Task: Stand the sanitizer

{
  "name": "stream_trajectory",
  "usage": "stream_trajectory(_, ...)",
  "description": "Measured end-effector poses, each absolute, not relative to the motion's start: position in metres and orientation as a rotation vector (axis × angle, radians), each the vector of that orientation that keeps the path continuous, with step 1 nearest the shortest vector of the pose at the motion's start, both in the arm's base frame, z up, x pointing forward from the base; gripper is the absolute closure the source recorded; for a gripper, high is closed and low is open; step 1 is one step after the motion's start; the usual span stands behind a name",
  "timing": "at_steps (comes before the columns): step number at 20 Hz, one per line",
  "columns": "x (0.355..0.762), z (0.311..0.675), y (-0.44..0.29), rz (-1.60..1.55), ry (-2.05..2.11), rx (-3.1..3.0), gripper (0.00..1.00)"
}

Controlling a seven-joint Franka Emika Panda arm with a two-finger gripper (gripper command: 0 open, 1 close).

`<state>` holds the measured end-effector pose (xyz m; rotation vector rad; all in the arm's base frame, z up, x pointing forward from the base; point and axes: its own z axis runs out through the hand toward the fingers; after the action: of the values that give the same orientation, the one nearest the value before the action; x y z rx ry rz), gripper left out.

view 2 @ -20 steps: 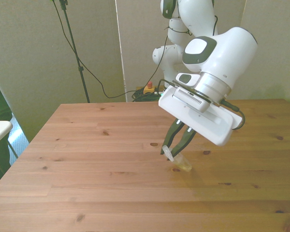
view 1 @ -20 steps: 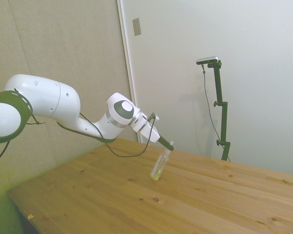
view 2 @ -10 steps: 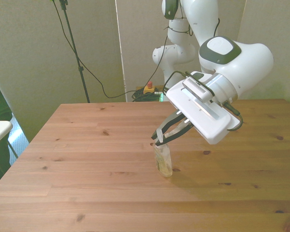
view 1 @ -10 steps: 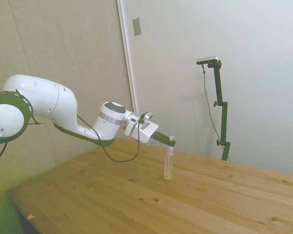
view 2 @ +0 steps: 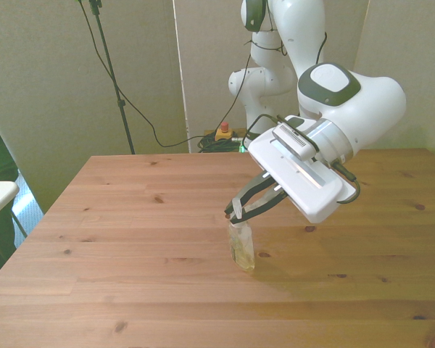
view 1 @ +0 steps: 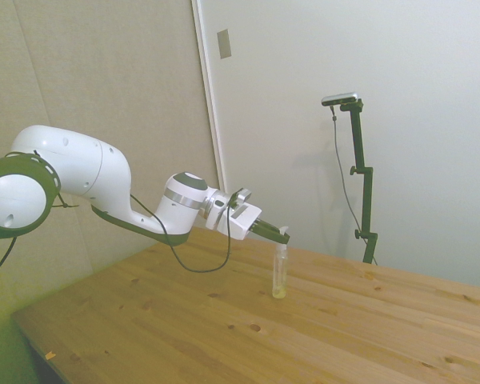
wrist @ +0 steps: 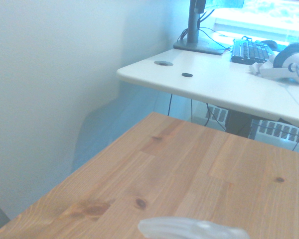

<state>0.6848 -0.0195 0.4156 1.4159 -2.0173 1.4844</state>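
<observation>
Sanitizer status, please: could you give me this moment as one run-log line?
sanitizer: upright on table | tool: shut on its nozzle top | release: not yet done

- Slim clear plastic sanitizer bottle (view 1: 280,273), pale yellowish liquid, narrow white spray top.
- Stands upright, base on the wood table (view 1: 224,336).
- Top sits between the dark fingers (view 2: 241,205); body hangs below them.
</observation>
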Motion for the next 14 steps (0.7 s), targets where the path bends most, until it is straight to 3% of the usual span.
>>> stream_trajectory(14, 0.684, 0.413, -0.031, 1.470, -2.060, 1.469, 0.00)
